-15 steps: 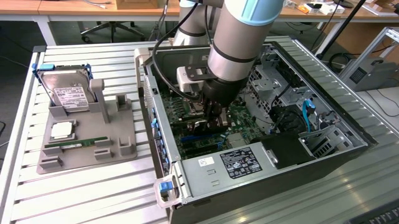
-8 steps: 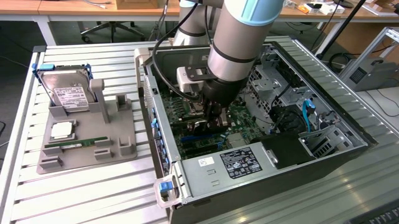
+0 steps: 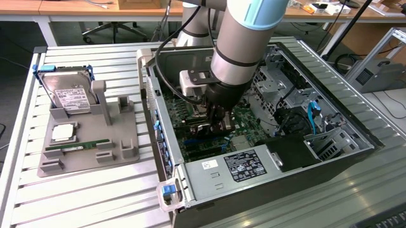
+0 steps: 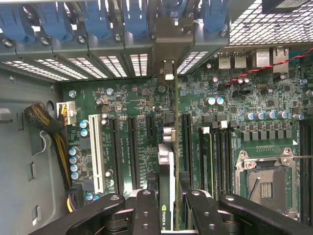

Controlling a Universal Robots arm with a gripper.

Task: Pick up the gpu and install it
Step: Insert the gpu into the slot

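Note:
My gripper [image 3: 214, 124] is down inside the open computer case [image 3: 166, 156], over the green motherboard [image 4: 127, 98]. It is shut on the gpu [image 4: 166, 161], which the wrist view catches edge-on between the two black fingers [image 4: 146, 210], a green logo strip showing on its edge. The card stands upright over the expansion slots, beside a long black slot [image 4: 186, 142]. Its silver bracket end [image 4: 167, 68] reaches the rear slot openings under the blue clips [image 4: 134, 14]. Whether the card is seated in a slot I cannot tell.
A grey holder [image 3: 95, 137] on the exterior view's left carries a hard drive [image 3: 66, 92], a memory stick [image 3: 76, 146] and a small square chip [image 3: 63, 132]. The power supply [image 3: 238, 168] lies at the case's near end, drive cages [image 3: 279, 80] at the exterior view's right. A bare CPU socket [image 4: 266, 183] lies beside the memory slots.

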